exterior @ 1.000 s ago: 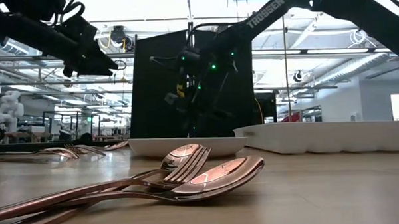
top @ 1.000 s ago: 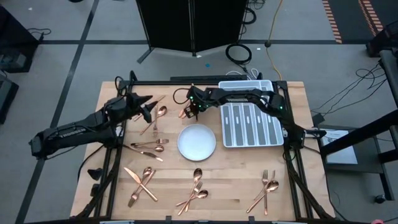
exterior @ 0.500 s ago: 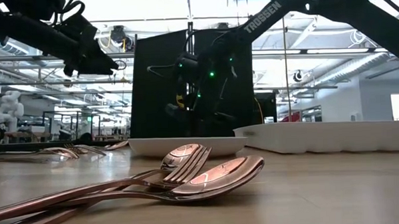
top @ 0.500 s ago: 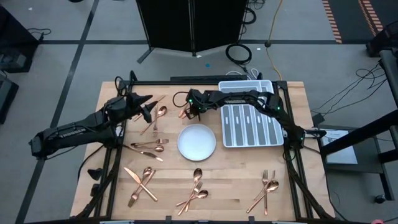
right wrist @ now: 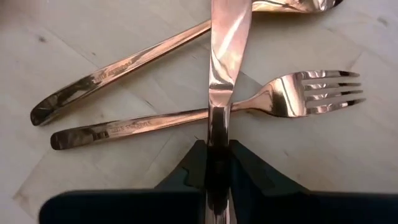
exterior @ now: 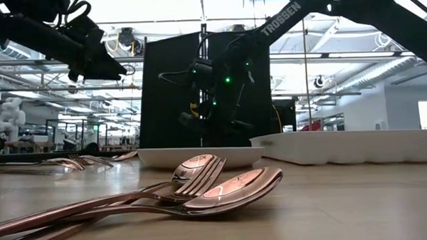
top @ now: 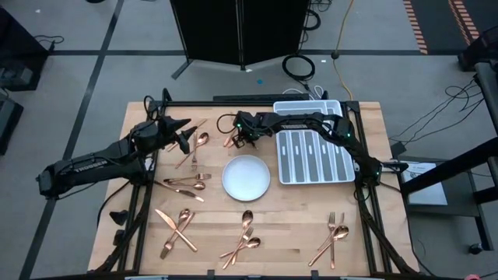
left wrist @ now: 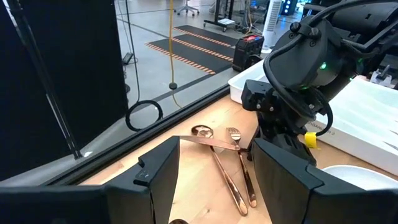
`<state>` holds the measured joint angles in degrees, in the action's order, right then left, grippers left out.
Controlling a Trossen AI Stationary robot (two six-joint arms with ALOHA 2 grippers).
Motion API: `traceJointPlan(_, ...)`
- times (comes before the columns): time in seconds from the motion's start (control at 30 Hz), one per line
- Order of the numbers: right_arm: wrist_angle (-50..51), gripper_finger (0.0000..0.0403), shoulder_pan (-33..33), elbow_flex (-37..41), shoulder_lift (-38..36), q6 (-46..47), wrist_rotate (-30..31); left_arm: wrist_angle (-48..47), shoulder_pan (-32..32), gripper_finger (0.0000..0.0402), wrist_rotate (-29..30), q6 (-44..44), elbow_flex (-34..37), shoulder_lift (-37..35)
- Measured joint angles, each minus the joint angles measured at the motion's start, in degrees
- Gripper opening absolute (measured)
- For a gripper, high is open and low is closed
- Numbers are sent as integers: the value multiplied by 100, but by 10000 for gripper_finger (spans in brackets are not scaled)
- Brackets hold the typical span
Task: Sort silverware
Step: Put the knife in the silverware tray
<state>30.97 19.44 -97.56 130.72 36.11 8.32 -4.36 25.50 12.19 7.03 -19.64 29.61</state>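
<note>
My right gripper point(top: 240, 138) reaches over the white tray to the table's far middle and is shut on a copper knife point(right wrist: 225, 56). That knife lies crosswise over a fork point(right wrist: 292, 96) and a spoon's handle point(right wrist: 118, 71). The left wrist view shows the same pile point(left wrist: 224, 146) under the right gripper point(left wrist: 273, 134). My left gripper point(top: 185, 138) hovers open, off the table, left of that pile and beside a spoon and a second knife point(top: 194, 148). Several more copper groups lie at the table's left point(top: 187, 184) and along its near side point(top: 177, 229), point(top: 245, 233), point(top: 333, 237). My right gripper pinches the knife between its two fingers point(right wrist: 196, 163) at the handle point(right wrist: 217, 127), just behind the blade. The fingers come from above, pointing down, and lie along the knife. The blade still rests across the fork's neck and the spoon's handle.
A round white plate point(top: 246, 177) sits in the table's middle. The white divided tray point(top: 315, 152) lies to the right, under my right arm. Bare wood shows between the plate and the near groups. A black panel stands behind the far edge.
My right gripper has shifted a little toward the table's left and come down over the far-middle pile, then stayed there. The left arm has kept still.
</note>
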Motion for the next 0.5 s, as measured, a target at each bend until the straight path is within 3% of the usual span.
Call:
traceJointPlan(0.23,-79,21,-8,27,-174,153,-328,73,0,197,0,0,2,0)
traceJointPlan(0.5,66,21,4,22,-1032,110,-264,109,-1,197,0,0,2,0)
